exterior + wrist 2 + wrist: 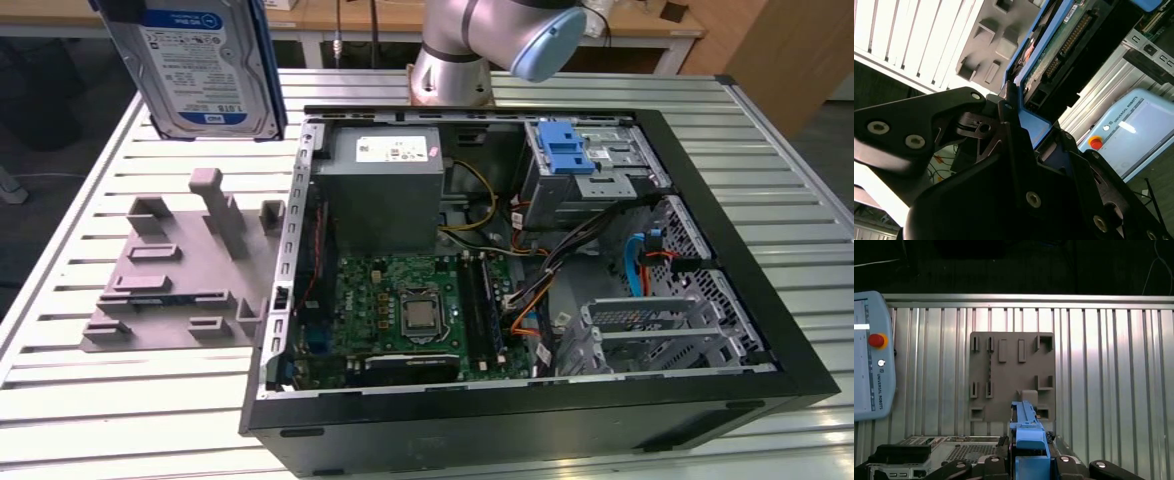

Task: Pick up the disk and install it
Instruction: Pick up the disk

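Note:
The disk [207, 65], a silver-grey drive with a white-and-blue label in a blue carrier, hangs upright in the air above the table at the exterior view's upper left, over the far end of the grey holder fixture [174, 270]. In the second wrist view my gripper [1019, 120] is shut on the blue carrier edge of the disk [1064, 45], whose circuit-board side shows. In the first wrist view the disk [1026, 427] stands edge-on between the black fingers [996, 462] of my gripper [1029, 460], above the fixture [1011, 375].
The open computer case [707, 200] lies on the slatted metal table [80, 400], with a drive cage with a blue latch [581, 160] and a grey power-supply box [387, 190] inside. The arm's base [454, 70] stands behind the case. A teach pendant [871, 355] lies beside the fixture.

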Motion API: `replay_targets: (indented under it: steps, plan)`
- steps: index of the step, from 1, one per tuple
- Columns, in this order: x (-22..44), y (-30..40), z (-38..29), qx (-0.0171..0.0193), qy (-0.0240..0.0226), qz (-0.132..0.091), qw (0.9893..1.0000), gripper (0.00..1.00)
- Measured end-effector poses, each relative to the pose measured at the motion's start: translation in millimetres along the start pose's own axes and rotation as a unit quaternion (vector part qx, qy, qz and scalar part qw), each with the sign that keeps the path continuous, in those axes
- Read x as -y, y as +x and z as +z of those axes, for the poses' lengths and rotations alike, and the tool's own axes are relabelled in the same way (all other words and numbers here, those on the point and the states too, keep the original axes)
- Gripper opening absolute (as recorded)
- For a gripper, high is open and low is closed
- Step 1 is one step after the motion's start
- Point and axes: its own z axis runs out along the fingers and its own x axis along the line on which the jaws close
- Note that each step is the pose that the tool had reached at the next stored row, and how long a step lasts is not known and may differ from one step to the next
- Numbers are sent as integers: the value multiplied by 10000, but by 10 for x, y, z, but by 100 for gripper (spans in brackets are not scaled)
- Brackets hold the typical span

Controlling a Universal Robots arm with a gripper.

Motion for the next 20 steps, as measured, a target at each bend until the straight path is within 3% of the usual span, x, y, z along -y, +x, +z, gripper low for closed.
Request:
replay_targets:
  steps: [12,20]
  plan:
    - [145,-2,-10,0,0,0,10000,36]
    - [192,29,-15,0,0,0,10000,36]
